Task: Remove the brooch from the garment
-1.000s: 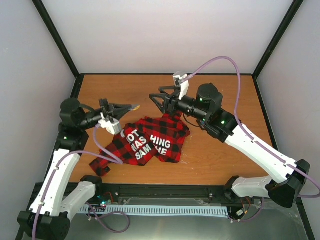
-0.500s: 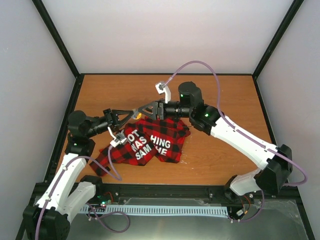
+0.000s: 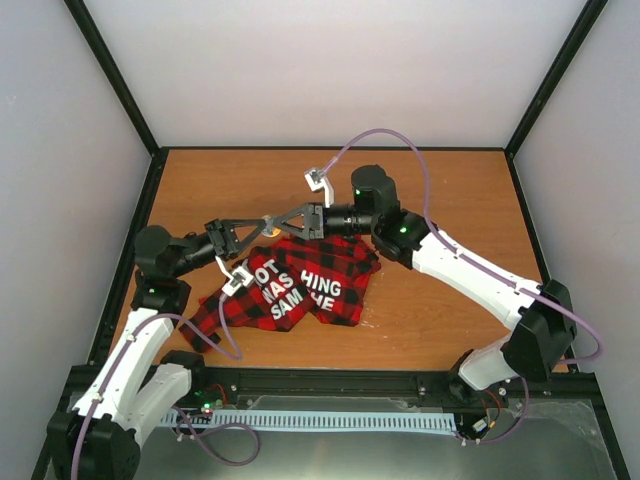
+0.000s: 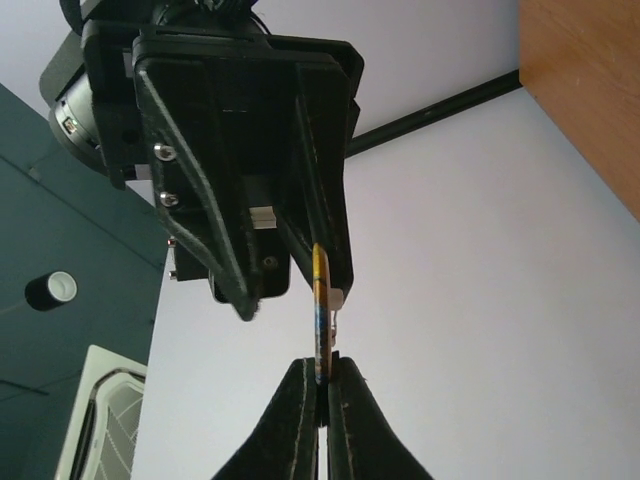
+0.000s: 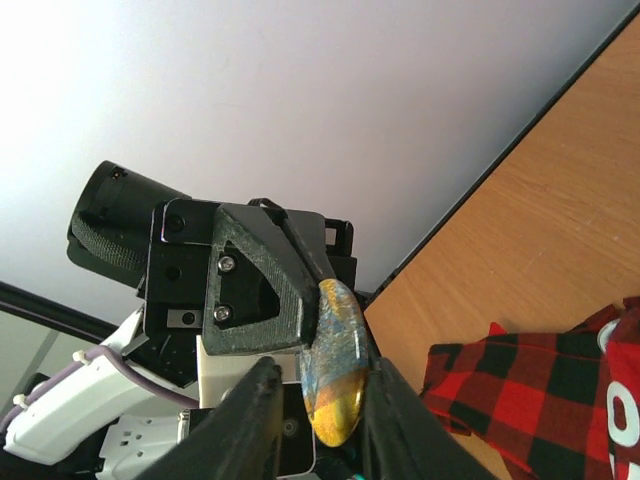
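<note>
While both arms reach in over the middle of the wooden table [image 3: 450, 200], the garment [image 3: 300, 285] lies crumpled on the boards, a little toward 7 o'clock from the table's centre in the top view. It is red-and-black checked flannel with white block letters facing up, and one sleeve trails off toward 8 o'clock. Its 1 o'clock corner sits under the right arm's wrist.

The left arm comes in from 8 o'clock and the right arm from 3 o'clock. Their pincers meet tip to tip just past the garment's 11 o'clock edge.

The left gripper [image 4: 321, 368] has its two fingers pressed together on the lower rim of the brooch [image 5: 335, 370], pinching it edge-on so that it stands up between them. The right gripper [image 5: 325, 368] faces it from the opposite side with its fingers spread. One sits on each side of the brooch, and the left wrist view shows one finger close beside it and a clear gap to the other. Whether either right finger touches the brooch cannot be told.

The brooch is an oval piece, marbled blue above and amber-gold below. It is off the garment and held up in the air, with pale wall behind it in the left wrist view. In the right wrist view the checked cloth lies well apart from it, at 4 o'clock on the table.
</note>
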You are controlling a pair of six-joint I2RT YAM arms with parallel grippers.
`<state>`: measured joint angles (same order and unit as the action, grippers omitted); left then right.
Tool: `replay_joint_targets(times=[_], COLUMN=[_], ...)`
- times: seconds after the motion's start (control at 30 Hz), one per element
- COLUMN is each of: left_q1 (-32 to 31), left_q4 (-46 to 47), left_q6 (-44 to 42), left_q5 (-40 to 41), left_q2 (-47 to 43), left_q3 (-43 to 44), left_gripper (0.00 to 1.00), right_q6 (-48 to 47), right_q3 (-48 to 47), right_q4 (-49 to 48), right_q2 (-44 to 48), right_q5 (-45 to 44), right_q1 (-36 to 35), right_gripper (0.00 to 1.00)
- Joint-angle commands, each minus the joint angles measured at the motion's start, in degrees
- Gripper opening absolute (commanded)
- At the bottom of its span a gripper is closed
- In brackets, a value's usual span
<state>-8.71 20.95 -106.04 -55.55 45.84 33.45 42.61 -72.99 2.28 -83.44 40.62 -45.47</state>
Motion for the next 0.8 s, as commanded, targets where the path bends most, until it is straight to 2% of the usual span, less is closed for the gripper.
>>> replay_joint_targets(times=[0.0, 0.17, 0.27, 0.3, 0.43, 0.47, 0.5, 0.53, 0.63, 0.7, 0.77], left_q1=[-0.2, -0.2, -0.2, -0.2, -0.2, -0.2, -0.2, -0.2, -0.2, -0.2, 0.0], left_q4=[3.6, 4.4, 4.0, 2.4, -8.8, -12.5, -15.5, -18.8, -29.9, -41.4, -50.8], left_q6=[-3.0, -3.1, -3.4, -3.8, -3.3, -2.0, 0.0, 2.1, 13.6, 23.2, 32.3], left_q5=[-0.5, -0.5, -0.7, -0.6, 2.1, 3.4, 4.9, 6.4, 13.3, 17.5, 21.1], left_q2=[0.1, 0.3, 0.4, 0.5, 1.6, 2.2, 3.1, 4.1, 10.0, 15.9, 22.7], left_q3=[-0.5, -0.6, -0.7, -0.3, 3.0, 4.3, 5.4, 7.0, 13.5, 20.3, 27.0], left_gripper=[0.01, 0.01, 0.03, 0.10, 0.51, 0.66, 0.85, 0.94, 1.00, 1.00, 1.00], right_q6=[1.8, 3.2, 4.3, 4.9, 5.8, 5.6, 5.7, 5.1, -1.9, -8.2, -10.9], right_q3=[0.2, 0.3, 0.5, 0.8, 2.7, 3.9, 5.8, 7.7, 12.1, 13.4, 16.4], right_q4=[-4.2, -6.8, -9.8, -11.1, -12.8, -12.8, -13.1, -12.8, -3.9, 4.5, 8.2], right_q2=[-1.4, -3.0, -4.1, -4.2, -3.5, -2.7, -1.7, -0.5, 2.8, 4.3, 5.7], right_q5=[2.2, 2.8, 4.7, 5.4, 6.8, 6.5, 5.9, 4.7, -0.1, -8.6, -14.5], right_q1=[-0.1, 0.0, 0.4, 0.9, 6.4, 8.1, 10.1, 11.9, 17.5, 20.9, 24.5], right_gripper=[0.22, 0.20, 0.06, 0.03, 0.03, 0.03, 0.02, 0.03, 0.03, 0.03, 0.03])
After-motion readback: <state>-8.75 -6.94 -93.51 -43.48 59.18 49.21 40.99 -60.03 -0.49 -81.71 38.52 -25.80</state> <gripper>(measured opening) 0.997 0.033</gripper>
